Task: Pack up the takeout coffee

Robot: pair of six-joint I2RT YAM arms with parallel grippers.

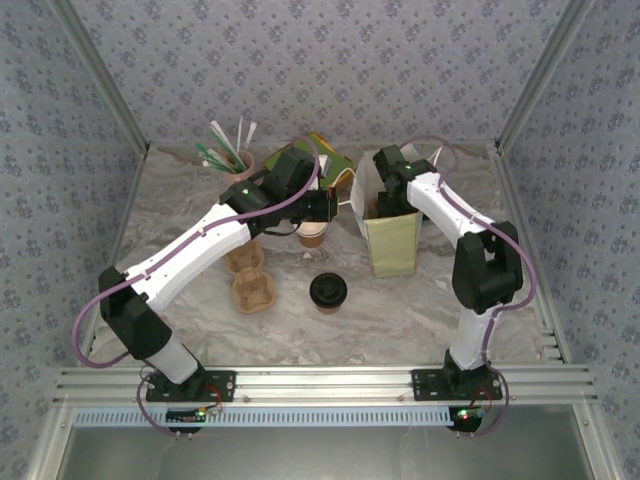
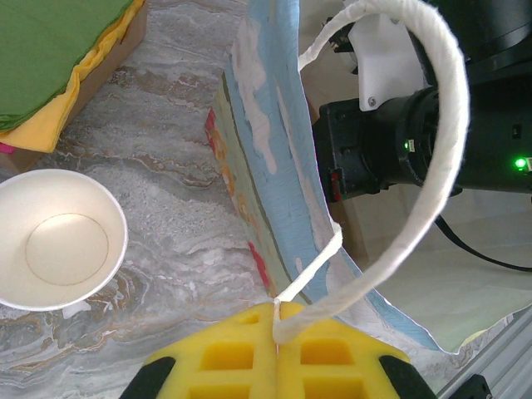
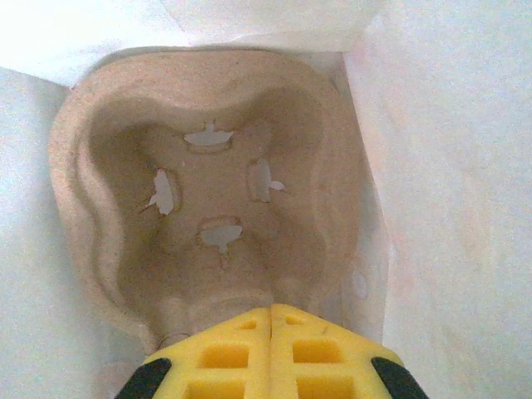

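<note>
The left claw (image 2: 277,320) is clamped shut on the white rope handle (image 2: 440,150) of the paper bag (image 1: 393,245) and seems to be holding the bag's mouth up. A lidless cup (image 2: 58,241) stands just beside this claw.

Back toward the arm bases from that claw, and a shade to its right, the takeout coffee (image 1: 328,290) stands upright on the marbled counter (image 1: 400,310). Its black lid is up, and it is apart from everything and outside the bag (its long axis is vertical, so a grip would likely come from the side or down over the lid).

Further right, the right claw (image 3: 271,320) is sunk inside the bag. It is closed at the near rim of a cup carrier (image 3: 208,191) and appears to be pinching it. From this claw the coffee lies to the left and back toward the bases, beyond the bag's wall.

The left claw looks slightly the nearer of the two, but both are occupied. One would have to let go before the cup could be fetched.
</note>
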